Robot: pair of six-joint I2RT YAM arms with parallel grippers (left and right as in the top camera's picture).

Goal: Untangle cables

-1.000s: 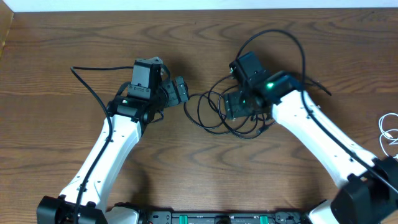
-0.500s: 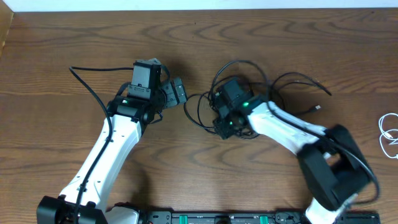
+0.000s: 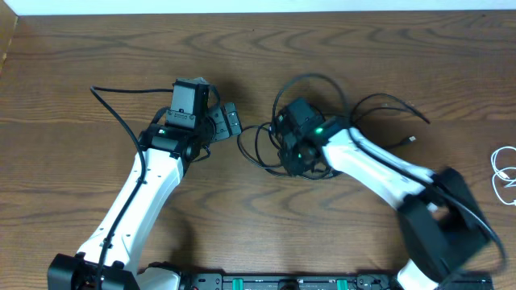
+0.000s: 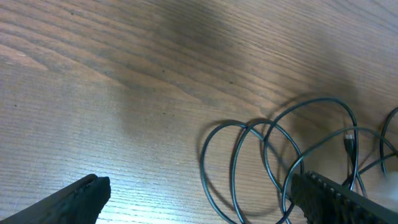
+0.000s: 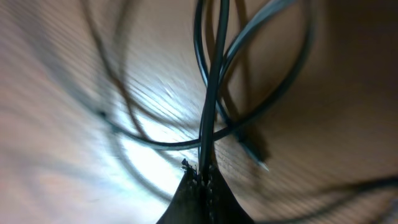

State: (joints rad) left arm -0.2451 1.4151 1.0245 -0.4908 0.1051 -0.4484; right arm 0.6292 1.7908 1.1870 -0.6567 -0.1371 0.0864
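Note:
A tangle of black cables [image 3: 387, 97] lies in loops on the wooden table at centre right. My right gripper [image 3: 292, 155] sits low over the tangle's left part. In the right wrist view its fingers [image 5: 198, 190] are pressed together on one black strand [image 5: 213, 93], which runs straight up out of the tips across other blurred loops. My left gripper [image 3: 228, 121] hovers just left of the tangle, open wide. The left wrist view shows black loops [image 4: 314, 99] on the wood ahead of the left gripper [image 4: 199, 193], mostly near its right finger [image 4: 329, 196]. A white cable [image 3: 504, 173] lies alone at the right edge.
A thicker black wire [image 3: 113, 113] belonging to the left arm trails over the table at far left. The table's far edge [image 3: 258, 11] meets a white wall. A dark rail [image 3: 282, 282] runs along the near edge between the arm bases.
My right gripper has moved left and down onto the tangle and closed on a black strand. The tall cable arch behind it has dropped and shifted. The left arm has stayed still.

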